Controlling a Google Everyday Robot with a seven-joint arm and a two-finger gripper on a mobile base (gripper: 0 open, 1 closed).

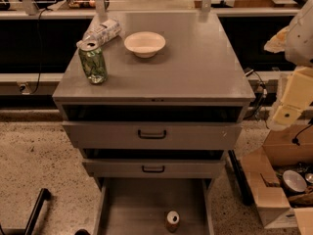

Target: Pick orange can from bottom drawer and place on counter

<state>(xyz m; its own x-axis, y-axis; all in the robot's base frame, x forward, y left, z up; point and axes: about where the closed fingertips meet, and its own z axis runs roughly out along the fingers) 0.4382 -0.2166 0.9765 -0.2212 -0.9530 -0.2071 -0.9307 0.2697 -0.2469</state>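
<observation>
The orange can (172, 221) stands upright on the flat grey floor of the open bottom drawer (132, 204), near its front edge and a little right of centre. The counter (195, 67) is the grey top of the cabinet. My gripper (286, 114) hangs at the right edge of the view, beside the cabinet's right side higher than the counter. It is well above and to the right of the can and holds nothing that I can see.
On the counter stand a green can (93, 61) at front left, a white-labelled bottle (101, 32) lying on its side behind it, and a white bowl (145, 43). Two upper drawers with black handles (152, 134) are shut. An open cardboard box (274, 180) sits on the floor at right.
</observation>
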